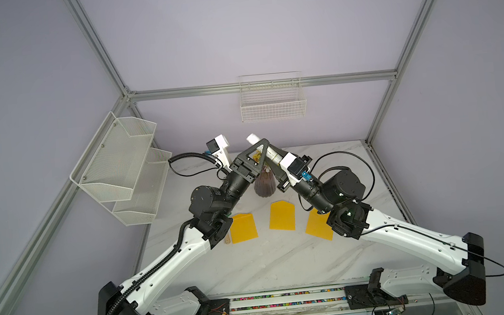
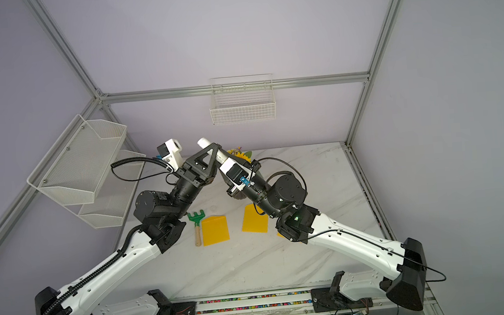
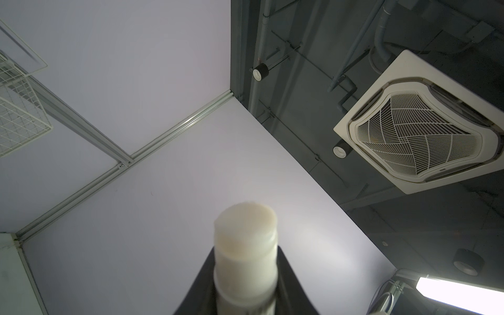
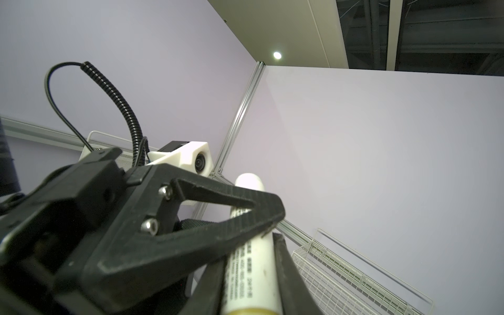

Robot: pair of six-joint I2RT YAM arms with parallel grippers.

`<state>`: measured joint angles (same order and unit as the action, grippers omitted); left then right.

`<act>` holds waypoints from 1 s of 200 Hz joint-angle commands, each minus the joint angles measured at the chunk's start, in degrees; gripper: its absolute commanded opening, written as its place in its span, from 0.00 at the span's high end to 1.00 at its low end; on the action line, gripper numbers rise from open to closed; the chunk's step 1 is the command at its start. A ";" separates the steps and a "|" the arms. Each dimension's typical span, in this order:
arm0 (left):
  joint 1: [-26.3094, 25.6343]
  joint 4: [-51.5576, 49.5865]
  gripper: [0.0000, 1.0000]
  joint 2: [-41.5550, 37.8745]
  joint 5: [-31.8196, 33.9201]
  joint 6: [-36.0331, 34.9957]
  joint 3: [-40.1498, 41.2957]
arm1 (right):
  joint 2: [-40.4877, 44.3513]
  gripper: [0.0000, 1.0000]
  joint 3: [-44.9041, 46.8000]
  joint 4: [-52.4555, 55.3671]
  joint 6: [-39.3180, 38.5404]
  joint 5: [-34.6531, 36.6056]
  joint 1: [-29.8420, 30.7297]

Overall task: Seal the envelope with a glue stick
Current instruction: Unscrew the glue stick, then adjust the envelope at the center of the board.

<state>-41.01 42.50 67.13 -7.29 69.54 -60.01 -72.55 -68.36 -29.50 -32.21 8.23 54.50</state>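
The glue stick point(image 1: 254, 139) point(image 2: 204, 143), a white tube with a printed label, is held high above the back of the table, between both grippers. My left gripper point(image 1: 263, 146) point(image 2: 213, 151) is shut on its upper part. In the left wrist view its black fingers point(image 3: 201, 281) press both sides of the glue stick point(image 3: 245, 245), whose cream-white end points up. My right gripper point(image 1: 276, 162) point(image 4: 253, 259) is shut on the glue stick's labelled body point(image 4: 256, 278). Three yellow envelopes point(image 1: 243, 227) point(image 1: 281, 215) point(image 1: 319, 224) lie flat on the marble table below.
A dark vase with flowers point(image 1: 264, 185) stands under the raised grippers. A green toy rake point(image 2: 197, 225) lies left of the envelopes. A wire basket point(image 1: 272, 103) hangs on the back wall, and a mesh shelf point(image 1: 121, 169) on the left wall.
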 commanded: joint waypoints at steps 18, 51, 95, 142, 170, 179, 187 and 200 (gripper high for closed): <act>-0.56 -4.66 0.45 -3.77 -0.19 -4.21 1.50 | 3.55 1.00 0.92 2.52 2.71 5.26 -0.20; -0.37 -12.62 0.37 -5.95 -0.34 -11.03 1.94 | 7.61 1.00 3.88 5.62 4.17 11.17 -0.30; -0.37 -29.53 0.36 -5.17 -6.45 -24.14 -4.66 | 13.75 1.00 6.87 16.60 7.37 17.52 -2.17; -0.46 -38.86 0.39 0.55 -10.42 -34.70 -7.03 | 18.26 1.00 8.92 29.21 17.25 16.34 -12.61; -0.56 -40.89 0.40 4.76 -12.09 -40.00 -8.20 | 18.50 1.00 9.83 35.60 23.31 11.97 -21.54; -0.56 -42.09 0.40 6.68 -12.57 -41.93 -9.19 | 18.81 1.00 10.40 37.06 24.72 10.62 -23.93; -0.56 -42.47 0.40 8.22 -13.11 -43.35 -9.59 | 19.10 1.00 10.91 38.33 26.25 9.66 -26.07; -0.51 -42.55 0.40 10.95 -13.96 -45.72 -10.10 | 19.14 1.00 11.54 40.65 28.81 7.74 -29.90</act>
<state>-41.39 1.93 75.02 -18.46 31.68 -67.24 -54.52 -58.17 3.95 -10.74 20.56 29.61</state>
